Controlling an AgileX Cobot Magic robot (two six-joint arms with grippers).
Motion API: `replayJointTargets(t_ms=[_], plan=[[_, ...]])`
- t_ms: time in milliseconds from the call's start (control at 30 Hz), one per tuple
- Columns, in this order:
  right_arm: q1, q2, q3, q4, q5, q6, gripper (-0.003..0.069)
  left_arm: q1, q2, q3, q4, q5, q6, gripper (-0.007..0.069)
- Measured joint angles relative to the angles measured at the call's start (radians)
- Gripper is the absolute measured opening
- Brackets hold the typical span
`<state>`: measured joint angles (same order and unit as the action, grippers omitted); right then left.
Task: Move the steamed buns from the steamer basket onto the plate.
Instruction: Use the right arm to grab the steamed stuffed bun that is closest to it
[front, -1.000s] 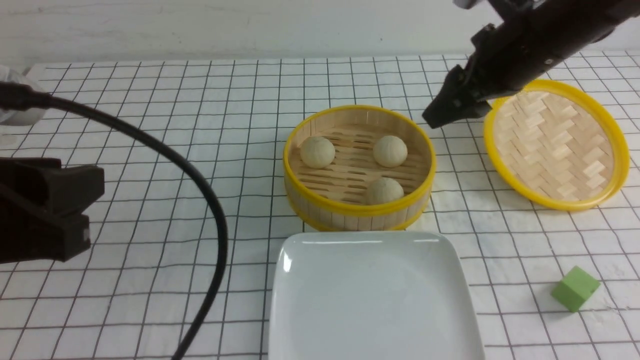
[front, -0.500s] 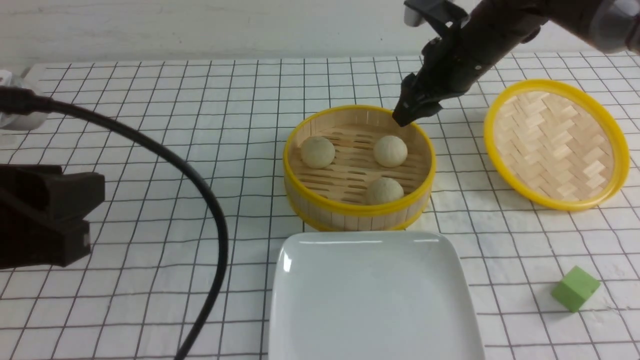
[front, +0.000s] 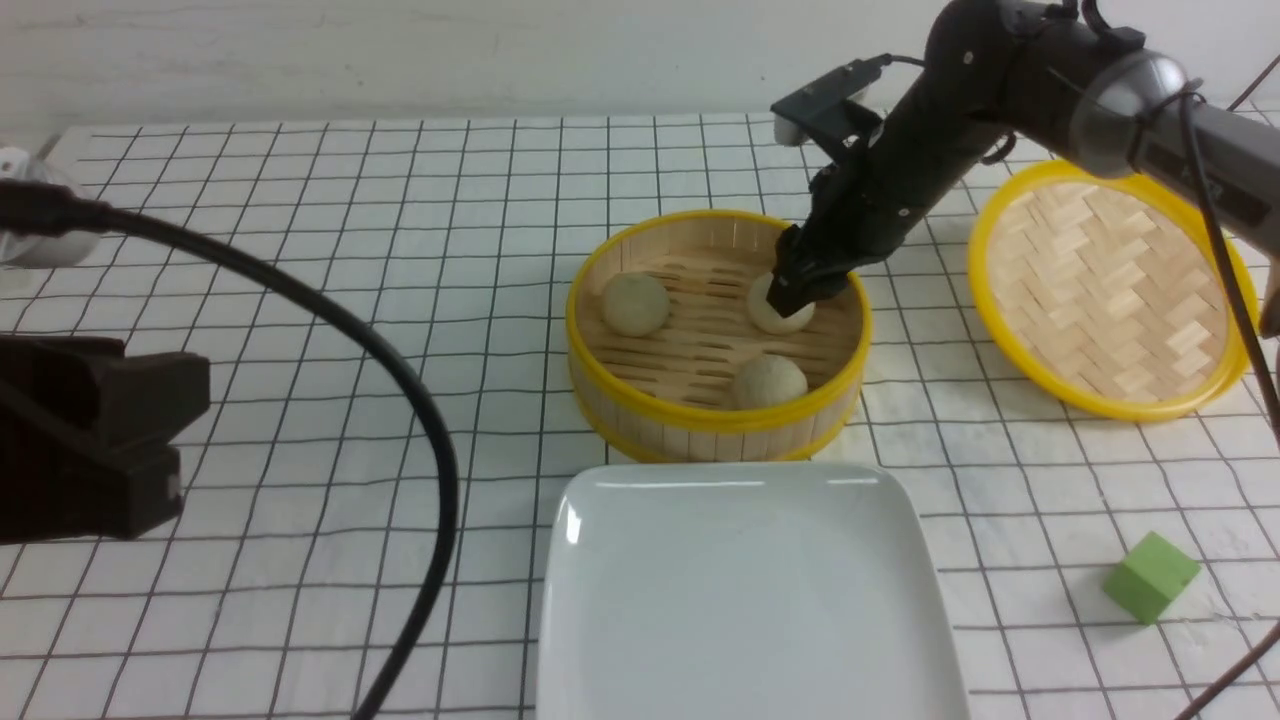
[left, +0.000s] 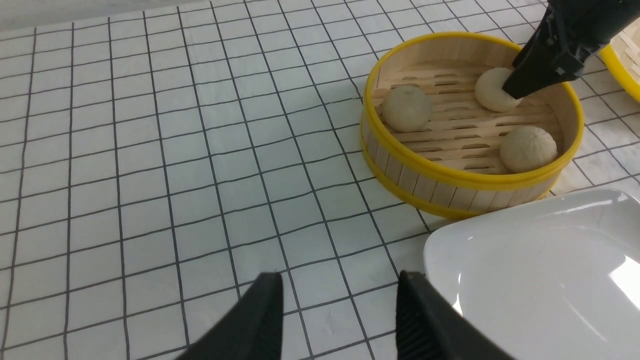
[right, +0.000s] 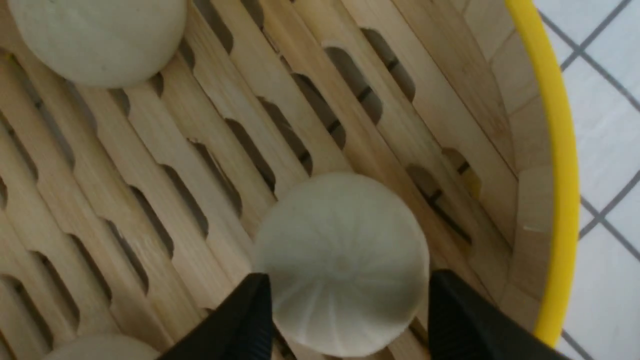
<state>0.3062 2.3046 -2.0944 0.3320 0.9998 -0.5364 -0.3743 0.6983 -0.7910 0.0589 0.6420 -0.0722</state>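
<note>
Holding three steamed buns (front: 635, 304), one steamer basket (front: 715, 420) sits beside one plate (front: 750, 600).

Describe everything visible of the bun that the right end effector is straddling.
The bun is a small round cream ball, matte like dough, with faint creases radiating from its top. It sits whole on the slatted floor of the bamboo basket, near its far right wall, apart from the other two buns. The right end effector is lowered over it, jaws open on either side; whether they touch it is unclear.
</note>
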Motion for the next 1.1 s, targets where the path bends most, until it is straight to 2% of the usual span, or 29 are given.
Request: replayJointTargets(t_ms=[233, 567, 700, 833, 867, 900, 933, 967, 1100], plan=[[0.023, 0.000, -0.005, 0.017, -0.031, -0.001, 0.0420, 0.000, 0.000, 0.000, 0.000, 0.000, -0.001, 0.0336], [0.023, 0.002, -0.005, -0.038, -0.053, -0.001, 0.0416, 0.000, 0.000, 0.000, 0.000, 0.000, -0.001, 0.0335], [0.023, 0.003, -0.005, -0.043, -0.054, 0.000, 0.0360, 0.000, 0.000, 0.000, 0.000, 0.000, -0.001, 0.0335], [0.023, 0.003, -0.005, -0.044, -0.043, 0.000, 0.0184, 0.000, 0.000, 0.000, 0.000, 0.000, -0.001, 0.0335], [0.023, 0.003, -0.005, -0.045, -0.042, 0.000, 0.0167, 0.000, 0.000, 0.000, 0.000, 0.000, -0.001, 0.0335], [0.023, 0.003, -0.005, -0.047, -0.034, 0.000, 0.0110, 0.000, 0.000, 0.000, 0.000, 0.000, -0.001, 0.0335], [0.023, 0.003, -0.005, -0.047, -0.031, 0.000, 0.0095, 0.000, 0.000, 0.000, 0.000, 0.000, -0.001, 0.0335], [0.023, 0.003, -0.005, -0.047, -0.021, 0.000, 0.0041, 0.000, 0.000, 0.000, 0.000, 0.000, -0.001, 0.0335], [0.023, 0.003, -0.005, -0.049, -0.008, 0.000, 0.0015, 0.000, 0.000, 0.000, 0.000, 0.000, -0.001, 0.0335]])
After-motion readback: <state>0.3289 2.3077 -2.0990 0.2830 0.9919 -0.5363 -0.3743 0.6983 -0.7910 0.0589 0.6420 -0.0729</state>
